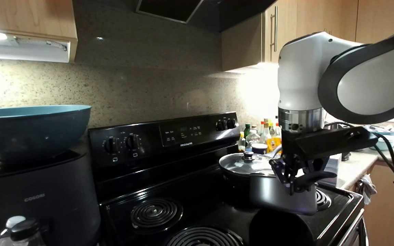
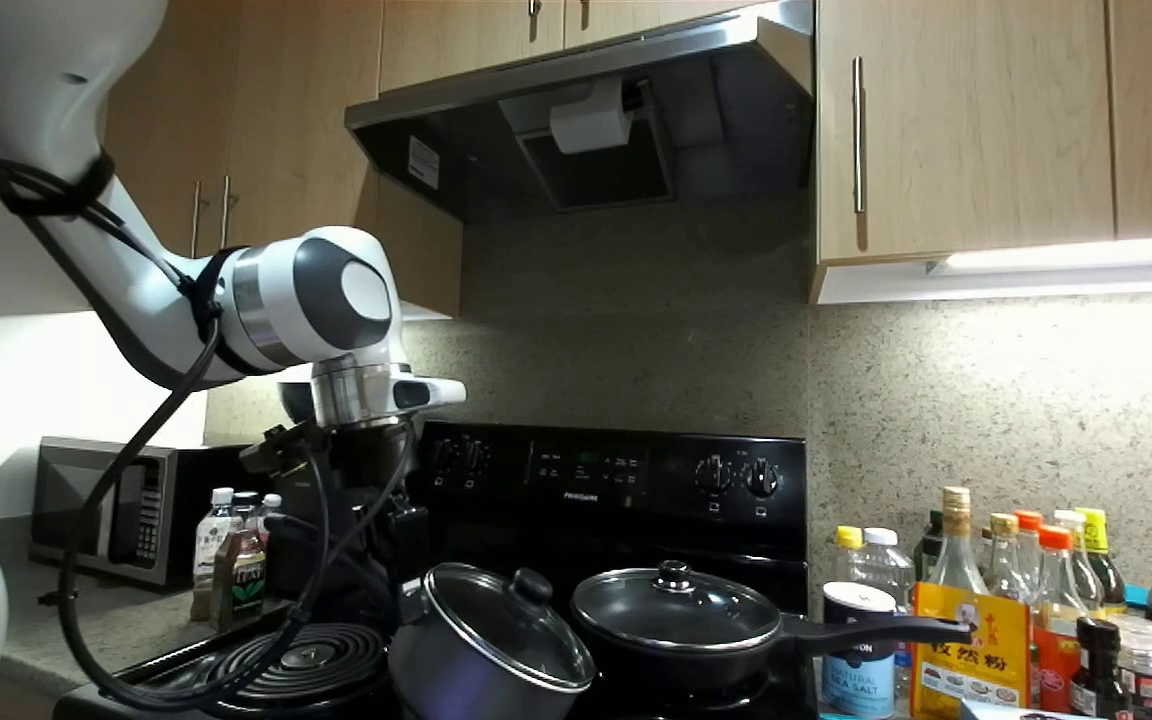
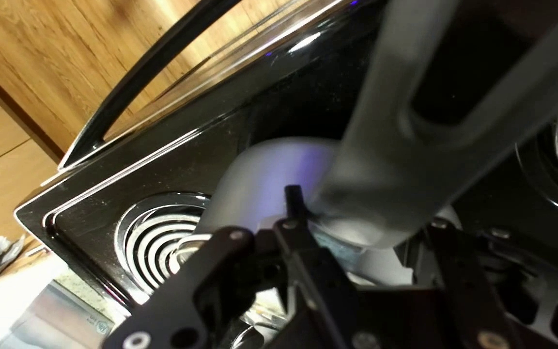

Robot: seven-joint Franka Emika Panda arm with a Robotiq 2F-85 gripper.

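My gripper [image 1: 293, 187] is shut on the black handle [image 1: 316, 176] of a grey pot [image 1: 272, 194] over the front of the stove. The wrist view shows this handle [image 3: 395, 165] large and blurred, running between the two fingers, with the pot's wall [image 3: 264, 179] beyond it. Tilted to one side, the pot [image 2: 456, 665] wears a glass lid [image 2: 481, 610] with a black knob in an exterior view. Its base appears raised off the stove top, with a dark reflection below. From that side the fingertips are hidden behind the pot and cables.
A lidded frying pan [image 2: 676, 640] stands close beside the pot on a rear burner. Coil burners [image 1: 156, 212] lie to the side. Bottles [image 2: 956, 545] and a salt canister [image 2: 858, 650] crowd the counter. An air fryer [image 1: 36, 198] carries a blue bowl [image 1: 33, 133]. The range hood [image 2: 586, 110] hangs above.
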